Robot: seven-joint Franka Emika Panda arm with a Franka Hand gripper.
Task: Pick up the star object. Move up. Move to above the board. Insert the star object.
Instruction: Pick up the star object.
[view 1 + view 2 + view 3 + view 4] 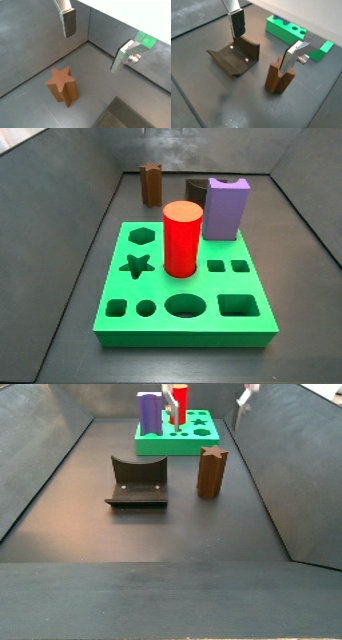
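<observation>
Task status: no step is complete. My gripper [93,35] hangs above the star object [63,86] with its fingers spread wide and nothing between them. The star object stands upright on the table [80,534], just beside the fixture [136,482] and well apart from the board [187,278]. Pick-up, lift, transfer and insertion all remain.

Clearances: the star hole [135,265] lies open, but the red cylinder [182,239] stands in the board just beside it, with the purple notched block [226,207] behind. Grey walls enclose the table on both sides. In my judgement, descent onto the star object is unobstructed.
</observation>
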